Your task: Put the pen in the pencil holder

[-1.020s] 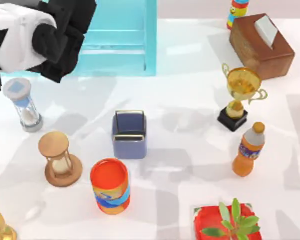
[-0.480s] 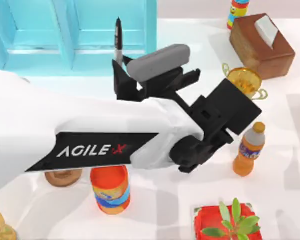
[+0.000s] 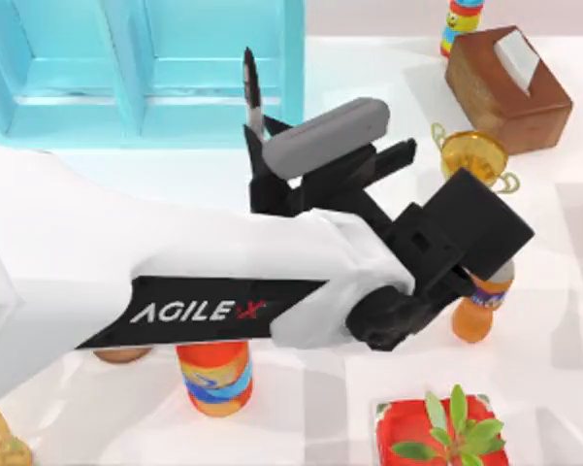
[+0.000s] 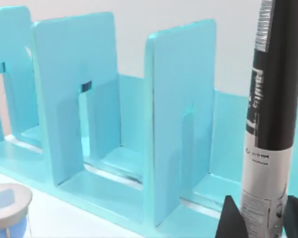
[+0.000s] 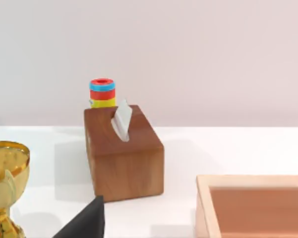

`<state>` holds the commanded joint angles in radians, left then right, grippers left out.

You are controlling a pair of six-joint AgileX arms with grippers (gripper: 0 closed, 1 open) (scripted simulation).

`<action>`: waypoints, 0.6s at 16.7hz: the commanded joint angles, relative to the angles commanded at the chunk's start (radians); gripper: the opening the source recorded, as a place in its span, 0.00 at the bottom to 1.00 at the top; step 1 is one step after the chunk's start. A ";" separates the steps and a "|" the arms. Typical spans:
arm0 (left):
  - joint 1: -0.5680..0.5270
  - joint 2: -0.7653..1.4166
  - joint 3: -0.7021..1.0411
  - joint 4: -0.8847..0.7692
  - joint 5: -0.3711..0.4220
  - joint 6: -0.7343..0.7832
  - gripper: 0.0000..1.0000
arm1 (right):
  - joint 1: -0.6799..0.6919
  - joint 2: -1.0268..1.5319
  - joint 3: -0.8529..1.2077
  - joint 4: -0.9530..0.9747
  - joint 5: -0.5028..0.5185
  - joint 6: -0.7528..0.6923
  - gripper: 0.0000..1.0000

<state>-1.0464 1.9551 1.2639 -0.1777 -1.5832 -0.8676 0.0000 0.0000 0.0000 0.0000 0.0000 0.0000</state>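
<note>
My left gripper (image 3: 263, 148) is shut on the pen (image 3: 251, 89), a thin black pen with a pale grey section, held upright in front of the teal rack. In the left wrist view the pen (image 4: 268, 124) rises between the two black fingertips (image 4: 229, 220) of that gripper (image 4: 260, 225). My left arm stretches across the middle of the table, and the pencil holder is hidden beneath it. A black edge of my right gripper (image 5: 87, 223) points toward the tissue box (image 5: 124, 153).
Teal file rack (image 3: 141, 68) along the back. Gold trophy (image 3: 473, 155), tissue box (image 3: 509, 83) and orange bottle (image 3: 477, 316) on the right. Orange can (image 3: 213, 377) and red-potted plant (image 3: 437, 427) at the front. A wooden tray (image 5: 258, 203) shows in the right wrist view.
My left arm swept in from the back left with the pen and now covers the pencil holder. In the last half second it shifted a little right and forward.
</note>
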 joint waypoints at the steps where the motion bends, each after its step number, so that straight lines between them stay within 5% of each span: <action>1: 0.001 0.000 0.002 -0.003 -0.002 -0.004 0.00 | 0.000 0.000 0.000 0.000 0.000 0.000 1.00; 10: 0.005 -0.002 0.039 -0.159 -0.049 -0.119 0.00 | 0.000 0.000 0.000 0.000 0.000 0.000 1.00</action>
<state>-1.0412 1.9535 1.3034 -0.3371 -1.6323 -0.9871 0.0000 0.0000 0.0000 0.0000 0.0000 0.0000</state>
